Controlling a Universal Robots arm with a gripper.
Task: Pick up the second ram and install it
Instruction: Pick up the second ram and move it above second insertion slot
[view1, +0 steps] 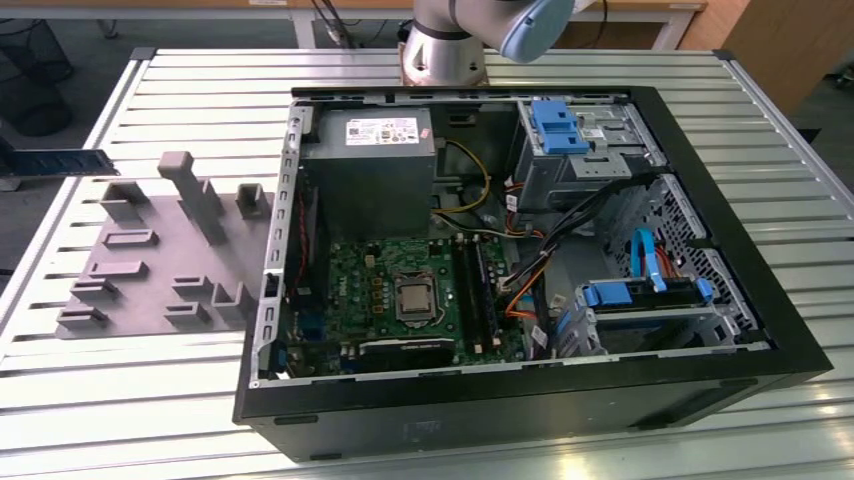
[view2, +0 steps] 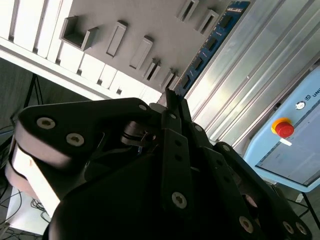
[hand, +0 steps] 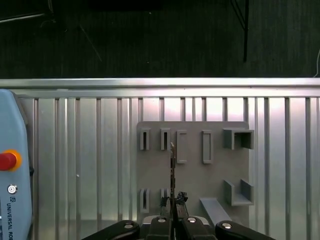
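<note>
Slatted metal table (view1: 174, 70) carries an open case (view1: 747, 340) lying on its side, probably so the motherboard (view1: 400, 290) faces up for work from above. A grey fixture (view1: 147, 270) sits by the table's edge on the exterior view's left, its slots seemingly meant to stand parts on edge. Over that fixture the ram (hand: 172, 162) hangs in the gripper (hand: 172, 199), which is clenched thinly on one end. The rest of the board's length is free, well apart from the case.
</note>
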